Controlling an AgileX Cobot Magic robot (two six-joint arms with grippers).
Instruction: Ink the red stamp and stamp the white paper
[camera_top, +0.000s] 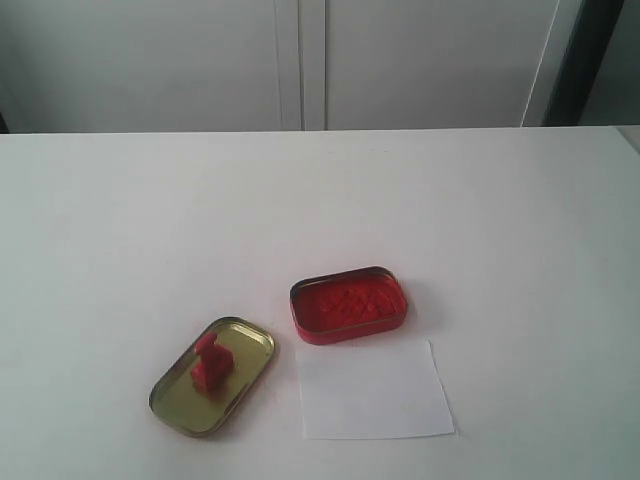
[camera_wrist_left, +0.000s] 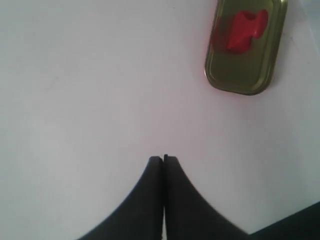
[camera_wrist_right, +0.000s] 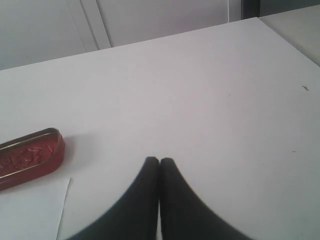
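Note:
The red stamp stands in the gold tin lid at the front left of the white table; the left wrist view shows the stamp in the lid too. The open red tin of ink sits mid-table, its edge in the right wrist view. The white paper lies flat just in front of the tin, a corner of the paper showing. My left gripper and right gripper are both shut on nothing, above bare table. Neither gripper appears in the exterior view.
The white table runs back to pale cabinet doors. Its right edge shows in the right wrist view.

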